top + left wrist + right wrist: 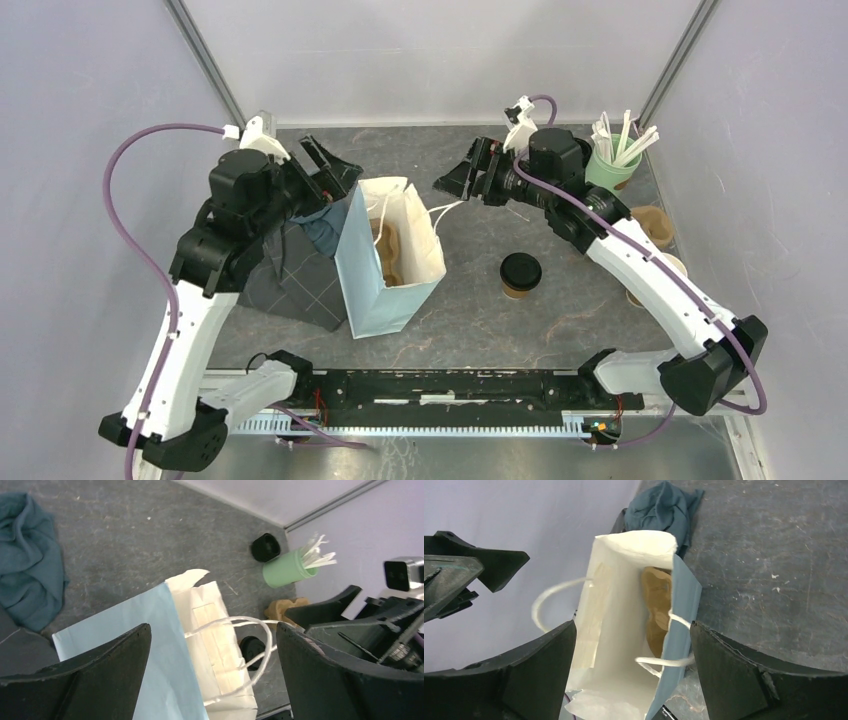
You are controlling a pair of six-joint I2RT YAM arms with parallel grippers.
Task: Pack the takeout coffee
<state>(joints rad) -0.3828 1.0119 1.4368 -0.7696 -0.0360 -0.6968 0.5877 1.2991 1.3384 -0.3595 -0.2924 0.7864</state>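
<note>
1. The takeout coffee point(520, 273) stands upright on the table point(480, 335) with its black lid on. It is outside the bag, to its right and apart from it.
2. The light-blue paper bag point(372, 290) stands open, with a brown pulp carrier point(386, 246) inside.
3. The right gripper point(456, 172) hangs by the bag's far right corner, claw spread wide and grasping nothing.
4. The left gripper point(333, 168) mirrors it at the bag's far left corner, equally spread and empty.
5. A teal cloth point(322, 226) lies left of the bag, and a green cup point(608, 168) of white sticks stands far right.

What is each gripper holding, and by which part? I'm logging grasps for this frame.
Nothing: the left gripper and right gripper stand open either side of the paper bag, clasping neither rim nor handles.
</note>
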